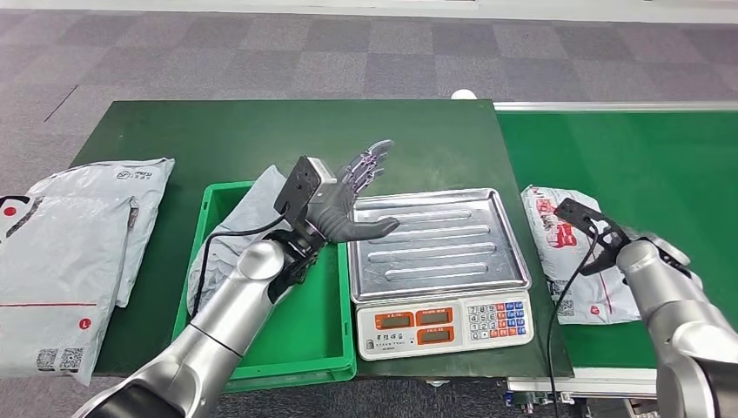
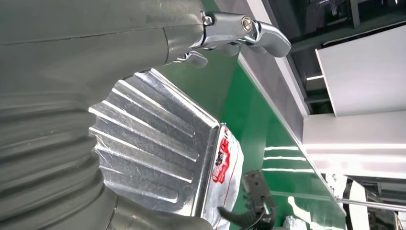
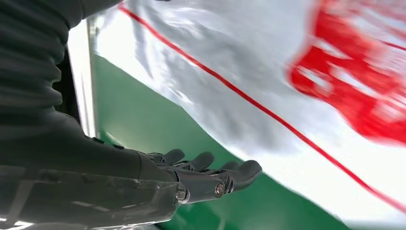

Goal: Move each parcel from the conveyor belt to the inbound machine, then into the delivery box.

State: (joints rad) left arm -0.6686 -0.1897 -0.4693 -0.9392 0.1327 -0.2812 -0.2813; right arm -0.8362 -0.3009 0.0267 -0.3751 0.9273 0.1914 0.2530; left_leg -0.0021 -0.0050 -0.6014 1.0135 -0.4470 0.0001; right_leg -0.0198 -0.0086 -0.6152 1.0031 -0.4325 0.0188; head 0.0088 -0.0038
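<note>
A white parcel with red print (image 1: 576, 252) lies on the green conveyor belt (image 1: 644, 165), just beside the scale's steel tray (image 1: 435, 239), and the right hand (image 3: 206, 175) hovers close over it with fingers extended and nothing held. The left hand (image 1: 352, 196) hangs spread open and empty between that tray and the green box (image 1: 305, 340), where a grey parcel (image 1: 239, 231) lies.

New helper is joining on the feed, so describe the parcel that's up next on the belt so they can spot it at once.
Find the bright green belt, right of the scale. At its near left edge lies a white parcel with red print, the right hand over it. The other parcels are white or grey and lie left of the scale.
</note>
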